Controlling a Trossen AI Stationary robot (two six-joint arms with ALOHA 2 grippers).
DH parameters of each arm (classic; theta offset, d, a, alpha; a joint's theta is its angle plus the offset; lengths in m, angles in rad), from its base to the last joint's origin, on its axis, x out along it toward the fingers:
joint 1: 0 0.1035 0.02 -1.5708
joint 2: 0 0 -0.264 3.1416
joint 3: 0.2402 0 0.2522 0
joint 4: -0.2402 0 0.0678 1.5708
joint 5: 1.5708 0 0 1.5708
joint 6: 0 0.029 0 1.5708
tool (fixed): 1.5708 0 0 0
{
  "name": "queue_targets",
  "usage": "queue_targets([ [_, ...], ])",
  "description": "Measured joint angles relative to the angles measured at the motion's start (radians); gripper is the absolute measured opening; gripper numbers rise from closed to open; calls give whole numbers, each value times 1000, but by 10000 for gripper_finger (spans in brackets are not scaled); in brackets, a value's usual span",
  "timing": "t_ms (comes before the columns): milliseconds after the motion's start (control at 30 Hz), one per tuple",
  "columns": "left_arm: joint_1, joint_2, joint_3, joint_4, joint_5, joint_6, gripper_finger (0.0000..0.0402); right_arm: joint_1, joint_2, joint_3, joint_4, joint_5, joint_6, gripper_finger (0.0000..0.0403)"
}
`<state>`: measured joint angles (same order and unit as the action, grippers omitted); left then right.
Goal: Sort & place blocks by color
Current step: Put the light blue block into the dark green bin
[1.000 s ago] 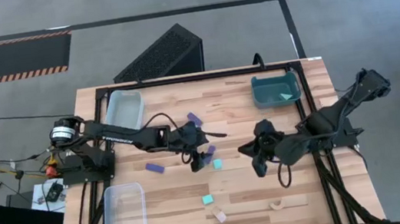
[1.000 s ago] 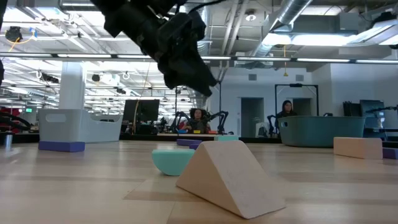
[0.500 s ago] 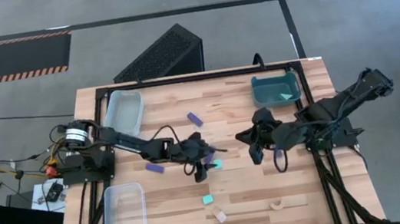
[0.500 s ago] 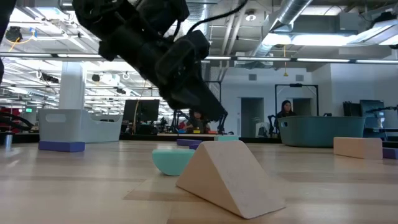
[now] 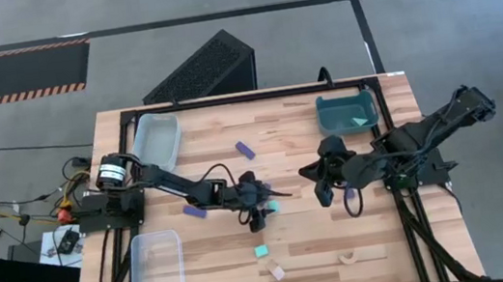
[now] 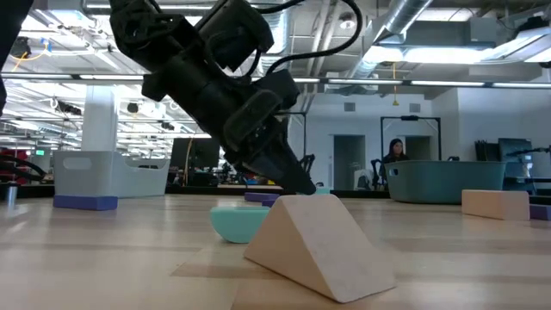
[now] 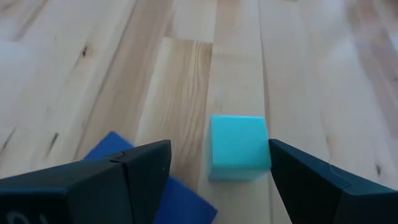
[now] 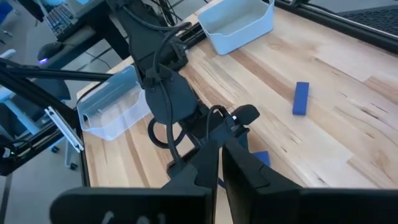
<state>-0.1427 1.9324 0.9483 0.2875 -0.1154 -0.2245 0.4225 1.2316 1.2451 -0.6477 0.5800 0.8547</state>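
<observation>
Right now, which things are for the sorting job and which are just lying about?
For the job: cyan cube, dark blue bar, tan wedge, teal bin, grey bin, clear bin.
Just lying about: black vented box on the floor, cables beside the table.

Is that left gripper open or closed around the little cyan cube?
Open. The left gripper's two dark fingers stand wide apart, with the cyan cube between them on the table, not yet squeezed.
</observation>
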Motion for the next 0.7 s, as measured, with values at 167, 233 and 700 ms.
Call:
queue_targets([
  [167,-5,16,3,-15,9,10,252,0,0,0,-4,0,0,48],
  [233,-9,18,2,-10,10,17,251,0,0,0,-3,0,1,48],
  [700,-16,50,1,42,-3,39,242,0,0,0,5,-2,10,48],
])
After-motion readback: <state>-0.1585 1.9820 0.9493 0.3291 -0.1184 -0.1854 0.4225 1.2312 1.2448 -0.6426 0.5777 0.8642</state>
